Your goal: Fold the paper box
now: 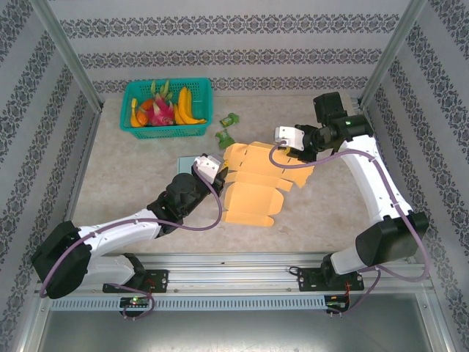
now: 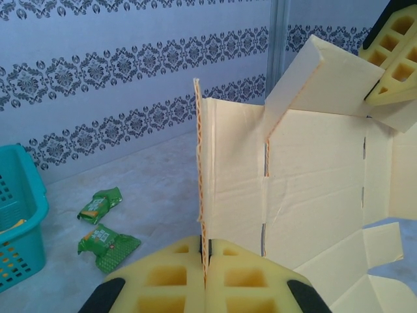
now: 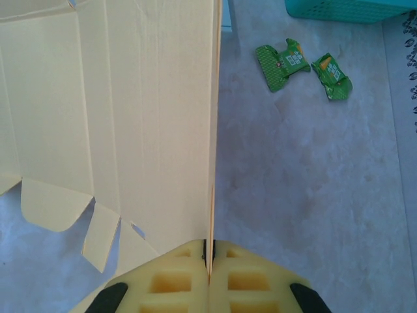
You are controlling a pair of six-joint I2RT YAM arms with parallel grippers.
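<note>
Your left gripper [image 2: 204, 254] pinches paper box [image 2: 313, 189] wall; right gripper [image 3: 210, 253] clamps far panel, seemingly tensioning sheet for folding.

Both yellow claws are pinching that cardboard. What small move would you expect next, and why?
Probably each arm should swing its pinched panel inward along a crease. The left gripper and right gripper are both shut on edges of the paper box, which is mostly spread open, with no walls joined yet.

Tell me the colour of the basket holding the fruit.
The basket is teal green, seen best in the top external view.
</note>
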